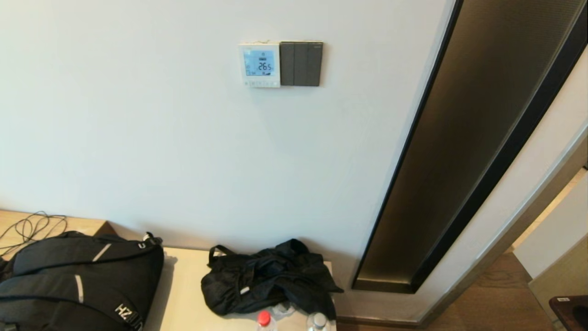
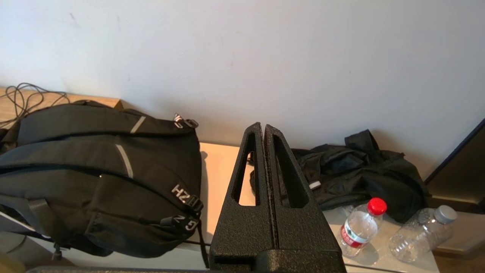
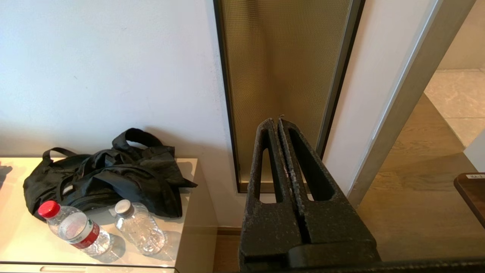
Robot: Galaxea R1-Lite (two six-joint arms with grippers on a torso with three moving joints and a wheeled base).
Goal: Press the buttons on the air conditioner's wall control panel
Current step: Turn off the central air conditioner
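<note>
The air conditioner's wall control panel (image 1: 259, 65) is a small white square on the wall, high in the head view, with a light-blue screen reading 26.5. The buttons (image 1: 262, 84) are a row of tiny pale keys along its bottom edge. Neither arm shows in the head view. My left gripper (image 2: 263, 127) is shut and empty, low down over the cabinet and pointing at the bare wall. My right gripper (image 3: 276, 121) is shut and empty, low down and pointing at the gold mesh wall strip (image 3: 280, 76). The panel shows in neither wrist view.
A dark grey three-rocker switch plate (image 1: 301, 64) adjoins the panel's right side. Below, a cabinet top (image 1: 183, 294) holds a black backpack (image 1: 78, 285), a crumpled black bag (image 1: 271, 276) and two plastic bottles (image 2: 362, 225). A doorway opens at the right.
</note>
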